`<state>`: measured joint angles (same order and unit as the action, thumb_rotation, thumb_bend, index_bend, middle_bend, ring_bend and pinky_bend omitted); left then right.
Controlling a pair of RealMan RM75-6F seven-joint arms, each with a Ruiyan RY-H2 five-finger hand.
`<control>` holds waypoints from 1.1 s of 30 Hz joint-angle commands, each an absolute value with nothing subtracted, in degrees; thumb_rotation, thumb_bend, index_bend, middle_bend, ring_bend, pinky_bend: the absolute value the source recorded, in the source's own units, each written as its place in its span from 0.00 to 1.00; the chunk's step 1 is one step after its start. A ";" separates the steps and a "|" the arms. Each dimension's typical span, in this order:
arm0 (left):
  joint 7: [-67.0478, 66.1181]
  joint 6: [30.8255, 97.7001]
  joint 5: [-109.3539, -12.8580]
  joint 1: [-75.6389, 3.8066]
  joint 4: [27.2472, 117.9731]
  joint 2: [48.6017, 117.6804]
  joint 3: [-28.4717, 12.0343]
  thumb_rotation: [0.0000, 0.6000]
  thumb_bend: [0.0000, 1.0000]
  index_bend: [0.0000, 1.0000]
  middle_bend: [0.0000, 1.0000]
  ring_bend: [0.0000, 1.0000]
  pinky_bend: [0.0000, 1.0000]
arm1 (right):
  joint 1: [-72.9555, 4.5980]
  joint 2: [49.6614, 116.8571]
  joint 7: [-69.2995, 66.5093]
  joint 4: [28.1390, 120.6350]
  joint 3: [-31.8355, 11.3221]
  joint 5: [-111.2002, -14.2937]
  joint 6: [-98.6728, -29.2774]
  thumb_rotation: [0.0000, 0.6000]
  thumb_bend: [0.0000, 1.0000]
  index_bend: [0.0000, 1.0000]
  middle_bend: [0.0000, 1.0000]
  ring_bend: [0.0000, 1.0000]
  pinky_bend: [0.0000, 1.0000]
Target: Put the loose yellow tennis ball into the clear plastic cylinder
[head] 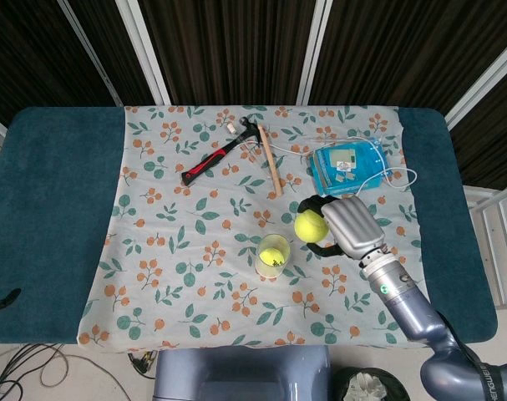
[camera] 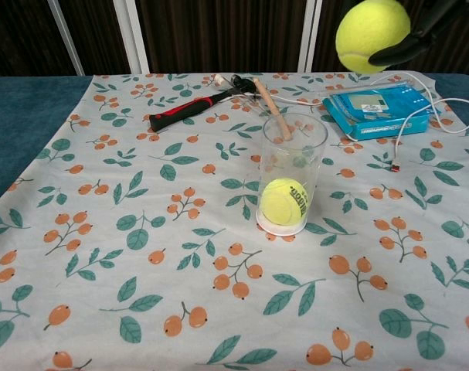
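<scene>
My right hand [head: 349,227] grips a yellow tennis ball [head: 310,227] in the air, to the right of and slightly behind the clear plastic cylinder [head: 274,257]. In the chest view the ball [camera: 372,35] hangs high at the upper right, with dark fingers [camera: 419,35] wrapped around its right side. The cylinder [camera: 293,174] stands upright on the floral cloth, and another yellow tennis ball [camera: 284,201] lies at its bottom. Two dark slivers [head: 2,301] at the left edge of the head view may be my left hand; its state does not show.
A red-and-black hammer [head: 220,154] and a wooden stick [head: 270,163] lie behind the cylinder. A blue packet [head: 347,167] with a white cable [camera: 396,154] sits at the back right, under the raised hand. The floral cloth [head: 169,251] covers a teal table [head: 53,209].
</scene>
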<state>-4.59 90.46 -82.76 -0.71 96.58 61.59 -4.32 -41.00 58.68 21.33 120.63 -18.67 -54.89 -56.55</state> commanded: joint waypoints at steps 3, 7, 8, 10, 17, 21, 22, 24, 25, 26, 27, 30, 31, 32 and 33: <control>-4.00 91.33 -82.83 -0.48 95.71 62.18 -4.76 1.00 0.02 0.16 0.00 0.00 0.04 | -43.49 62.99 23.77 119.81 -17.40 -53.01 -56.90 1.00 0.34 0.54 0.45 0.48 0.98; -3.82 91.55 -83.09 -0.47 95.47 62.38 -4.80 1.00 0.02 0.16 0.00 0.00 0.03 | -45.22 66.05 25.41 118.92 -17.05 -51.49 -57.69 1.00 0.34 0.54 0.45 0.47 0.99; -3.76 91.57 -83.17 -0.48 95.40 62.40 -4.80 1.00 0.02 0.16 0.00 0.00 0.04 | -45.67 66.71 25.89 118.69 -16.97 -51.02 -57.85 1.00 0.34 0.54 0.45 0.47 1.00; -3.74 91.56 -83.27 -0.51 95.28 62.46 -4.79 1.00 0.02 0.16 0.00 0.00 0.04 | -46.64 67.91 26.91 118.07 -16.77 -49.90 -57.94 1.00 0.34 0.54 0.45 0.47 1.00; -3.43 91.53 -83.23 -0.48 95.17 62.42 -4.82 1.00 0.02 0.16 0.00 0.00 0.03 | -48.78 70.50 29.38 116.96 -15.48 -46.54 -58.19 1.00 0.34 0.53 0.40 0.43 1.00; -3.27 91.54 -83.19 -0.45 95.17 62.36 -4.85 1.00 0.02 0.16 0.00 0.00 0.04 | -49.48 70.90 29.85 116.75 -14.95 -45.22 -58.01 1.00 0.34 0.46 0.31 0.36 1.00; -3.24 91.52 -83.19 -0.46 95.17 62.35 -4.86 1.00 0.02 0.16 0.00 0.00 0.04 | -49.63 70.84 29.96 116.84 -14.81 -45.02 -57.91 1.00 0.34 0.43 0.28 0.34 1.00; -3.29 91.45 -83.11 -0.47 95.14 62.36 -4.86 1.00 0.02 0.16 0.00 0.00 0.04 | -49.87 70.65 30.02 117.21 -14.68 -44.46 -57.85 1.00 0.34 0.36 0.24 0.31 1.00; -3.37 91.36 -83.05 -0.48 95.15 62.36 -4.85 1.00 0.02 0.16 0.00 0.00 0.04 | -50.03 70.57 30.10 117.31 -14.65 -44.18 -57.85 1.00 0.34 0.31 0.22 0.30 1.00; -3.48 91.24 -82.99 -0.49 95.18 62.33 -4.81 1.00 0.02 0.16 0.00 0.00 0.04 | -50.24 70.48 30.29 117.36 -14.58 -43.87 -57.79 1.00 0.34 0.27 0.19 0.28 1.00; -3.64 91.14 -82.92 -0.51 95.22 62.32 -4.79 1.00 0.02 0.16 0.00 0.00 0.04 | -50.49 70.31 30.61 117.41 -14.41 -43.42 -57.62 1.00 0.34 0.24 0.18 0.27 1.00; -3.90 91.08 -82.83 -0.53 95.41 62.29 -4.81 1.00 0.02 0.16 0.00 0.00 0.04 | -51.53 69.33 31.76 118.13 -13.93 -41.25 -57.14 1.00 0.34 0.20 0.11 0.23 1.00; -3.91 91.10 -82.80 -0.52 95.41 62.29 -4.84 1.00 0.02 0.16 0.00 0.00 0.04 | -51.65 69.11 31.79 118.41 -13.92 -40.95 -57.19 1.00 0.34 0.19 0.10 0.21 1.00; -3.93 91.13 -82.73 -0.50 95.42 62.30 -4.87 1.00 0.02 0.16 0.00 0.00 0.04 | -51.77 68.87 31.68 118.72 -14.08 -40.73 -57.50 1.00 0.34 0.19 0.09 0.20 1.00; -3.95 91.11 -82.69 -0.49 95.43 62.29 -4.87 1.00 0.02 0.16 0.00 0.00 0.04 | -51.87 68.65 31.59 118.97 -14.18 -40.63 -57.75 1.00 0.34 0.18 0.09 0.20 1.00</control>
